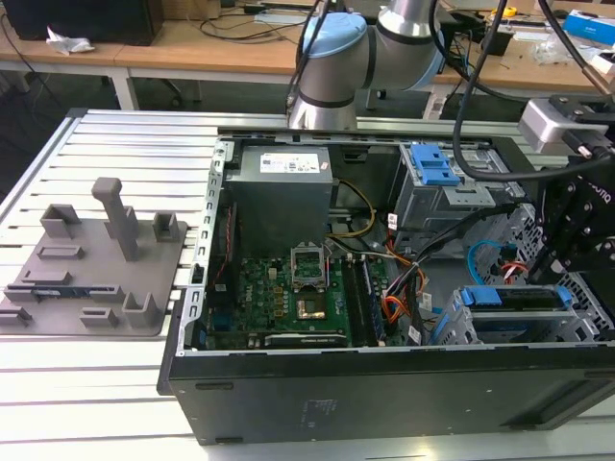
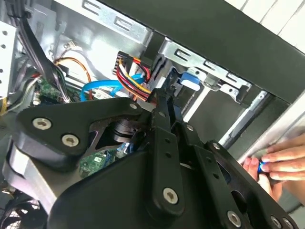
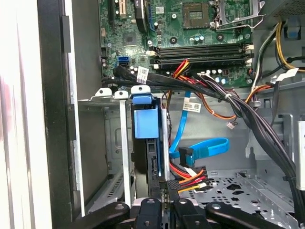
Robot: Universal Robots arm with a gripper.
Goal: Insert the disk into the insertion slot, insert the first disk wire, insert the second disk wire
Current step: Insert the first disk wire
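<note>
Edgewise, disk (image 3: pixel 144 143) (in insertion slot (image 3: pixel 123 143)) — long axis toward gripper (image 3: pixel 165 206).

The black pincer (image 2: pixel 161 98) sits just beside the red-orange wire bundle (image 2: pixel 136 76) and the glossy light blue cable (image 2: pixel 102 87), with a person's hand (image 2: pixel 279 162) near the dark case (image 2: pixel 214 28).

From here I see the disk (image 1: pixel 509 298) framed bright blue at three o'clock of the green motherboard (image 1: pixel 279 288). The insertion slot (image 1: pixel 450 327) is grey and hole-patterned, the first disk wire (image 3: pixel 190 172) red-orange, the second disk wire (image 3: pixel 205 147) glossy light blue.
</note>
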